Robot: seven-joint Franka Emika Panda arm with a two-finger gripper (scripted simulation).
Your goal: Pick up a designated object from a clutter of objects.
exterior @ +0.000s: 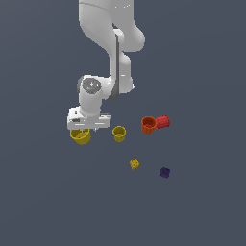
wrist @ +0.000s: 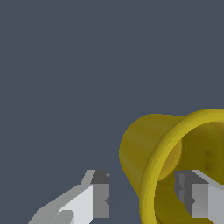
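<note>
Straddling the rim of the larger yellow cup (exterior: 80, 136) at the exterior view's left, the gripper (exterior: 84, 129) hangs low over the table (exterior: 202, 206).
Its jaws are spread, one finger (wrist: 99, 197) outside the cup wall and one inside; contact seems likely but is unclear. Rightward stand the smaller yellow cup (exterior: 119, 133), nearby but clear, then the orange cup (exterior: 149, 125) touching the red cylinder (exterior: 162, 121); nearer the camera lie the yellow block (exterior: 134, 164) and dark purple block (exterior: 165, 172).

Flat, even simulator light, no cast shadows or glare; coarse, jagged edges and slightly soft renders.
</note>
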